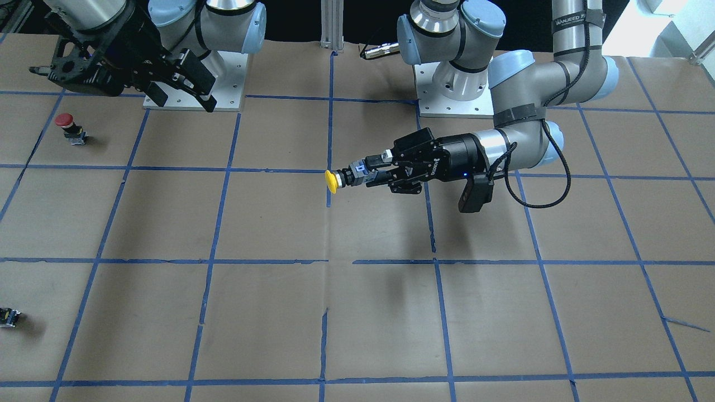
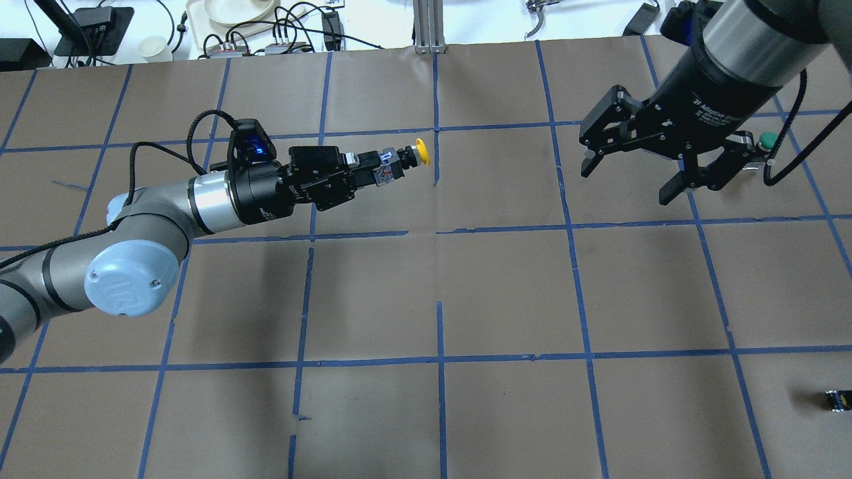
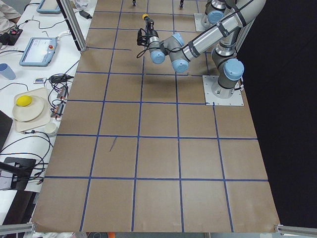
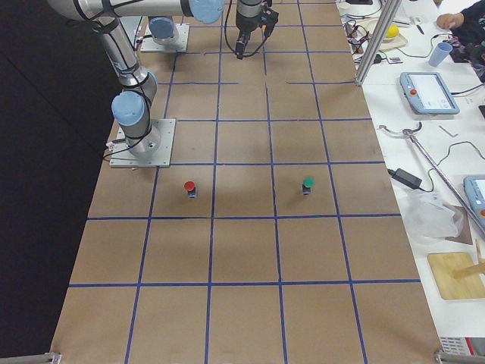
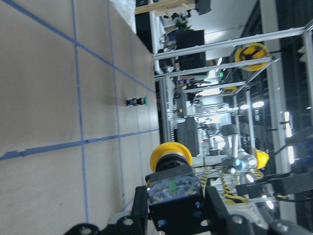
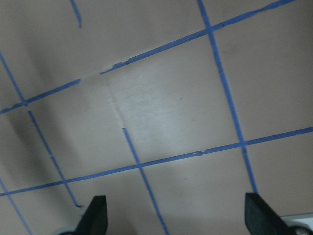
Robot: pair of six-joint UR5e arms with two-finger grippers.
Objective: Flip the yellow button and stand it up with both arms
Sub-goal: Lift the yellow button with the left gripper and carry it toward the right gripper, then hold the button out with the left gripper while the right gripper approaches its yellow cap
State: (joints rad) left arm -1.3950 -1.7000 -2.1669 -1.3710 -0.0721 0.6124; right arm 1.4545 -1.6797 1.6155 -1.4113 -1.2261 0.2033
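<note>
The yellow button [image 2: 419,152] has a round yellow cap on a black-and-grey block. My left gripper [image 2: 381,168] is shut on its block and holds it level in the air above the table's middle, cap pointing towards my right side. It shows the same way in the front-facing view, button [image 1: 331,181] and gripper [image 1: 370,171]. In the left wrist view the cap [image 5: 170,155] sticks out past the fingers [image 5: 140,208]. My right gripper [image 2: 629,182] is open and empty, hovering well to the right of the button; it also shows in the front-facing view [image 1: 185,104] and its own wrist view [image 6: 178,218].
A red-capped button [image 1: 67,126] stands near my right arm's base. A green-capped button [image 2: 769,141] stands behind my right gripper. The red-capped button's tiny dark block with a yellow mark [image 2: 837,400] lies at the table's near right. Brown paper with blue tape lines [image 2: 439,229] covers the table.
</note>
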